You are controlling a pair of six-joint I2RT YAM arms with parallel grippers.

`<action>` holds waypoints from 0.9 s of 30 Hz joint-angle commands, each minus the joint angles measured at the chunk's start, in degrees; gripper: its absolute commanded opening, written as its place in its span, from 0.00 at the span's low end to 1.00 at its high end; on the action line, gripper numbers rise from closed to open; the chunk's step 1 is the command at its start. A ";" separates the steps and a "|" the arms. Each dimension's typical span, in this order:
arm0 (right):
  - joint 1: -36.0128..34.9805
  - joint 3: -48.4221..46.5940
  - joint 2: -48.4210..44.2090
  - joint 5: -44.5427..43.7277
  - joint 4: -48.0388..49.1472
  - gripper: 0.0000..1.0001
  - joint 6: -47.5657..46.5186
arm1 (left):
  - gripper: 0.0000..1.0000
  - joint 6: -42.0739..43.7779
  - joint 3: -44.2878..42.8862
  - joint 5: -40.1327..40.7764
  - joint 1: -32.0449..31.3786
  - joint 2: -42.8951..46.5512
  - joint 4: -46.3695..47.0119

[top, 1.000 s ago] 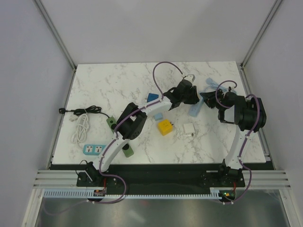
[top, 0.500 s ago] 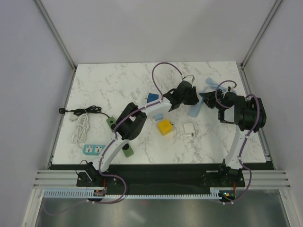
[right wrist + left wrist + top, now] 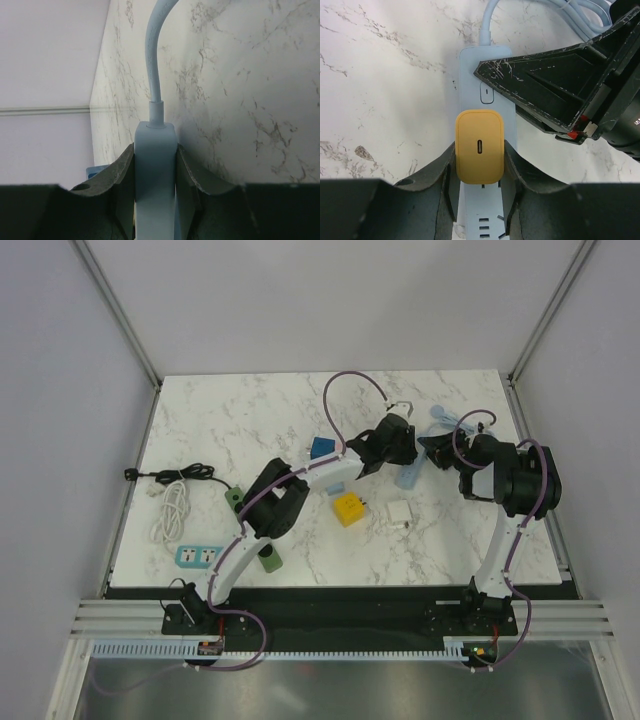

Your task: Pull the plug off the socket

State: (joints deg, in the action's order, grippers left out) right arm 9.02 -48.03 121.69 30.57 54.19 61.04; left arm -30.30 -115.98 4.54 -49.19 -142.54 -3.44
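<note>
Plug sits in the socket, pinched by your left claw; your right claw grips the socket's cable end on the surface.

The left arm and right arm have white links, black joints, purple cables; black fingers look scratched.

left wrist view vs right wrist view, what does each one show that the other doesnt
Only left wrist: the yellow plug seated in the power strip, held by the left pincer, and the switch. Only right wrist: the wall beyond the table edge. Both: the power strip, its cable, the right pincer clamped on it, the marble table.
</note>
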 commanded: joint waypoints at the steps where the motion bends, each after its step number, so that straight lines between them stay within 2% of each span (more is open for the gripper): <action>1: 1.09 -0.05 0.39 -4.02 1.27 0.00 -2.50 | 0.02 0.98 -2.23 -1.52 1.72 5.78 -1.22; 4: 1.27 -0.05 0.39 -4.02 1.26 0.00 -2.59 | 0.02 -5.10 1.09 -10.65 4.09 5.78 3.26; 6: 1.27 0.04 0.48 -4.02 1.26 0.00 -2.59 | 0.02 -7.31 1.73 -11.04 4.19 5.78 5.55; 9: 1.44 0.13 0.39 -3.94 1.18 0.00 -2.59 | 0.02 -4.25 1.20 -6.05 3.05 6.39 1.62; 13: 1.44 -0.05 0.57 -3.94 1.26 0.00 -2.50 | 0.02 4.79 -0.47 6.15 0.68 7.45 -2.96; 16: 1.44 -0.05 0.48 -3.94 1.26 0.00 -2.50 | 0.02 6.92 -0.21 8.73 -0.12 8.50 -3.50; 18: 1.44 -0.05 0.48 -3.94 1.18 0.00 -2.50 | 0.02 6.31 -0.12 7.78 -0.03 8.77 -3.50; 20: 1.44 -0.05 0.57 -3.94 1.18 0.00 -2.50 | 0.02 2.74 -0.12 2.43 0.84 8.95 -2.46; 21: 1.44 -0.13 0.57 -3.94 1.18 0.00 -2.59 | 0.02 1.14 0.40 -2.90 1.81 8.95 -1.49; 23: 1.53 0.04 0.48 -4.02 1.09 0.00 -2.59 | 0.02 -3.17 0.93 -6.53 2.52 8.86 1.05; 27: 1.62 0.04 0.57 -4.02 1.09 0.00 -2.68 | 0.02 -0.73 -0.90 -4.55 1.30 8.86 -1.28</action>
State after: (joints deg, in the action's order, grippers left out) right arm 8.82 -48.01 121.71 32.93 54.28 61.34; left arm -31.20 -114.34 -0.05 -47.64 -140.62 -5.13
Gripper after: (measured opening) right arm 0.393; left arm 0.400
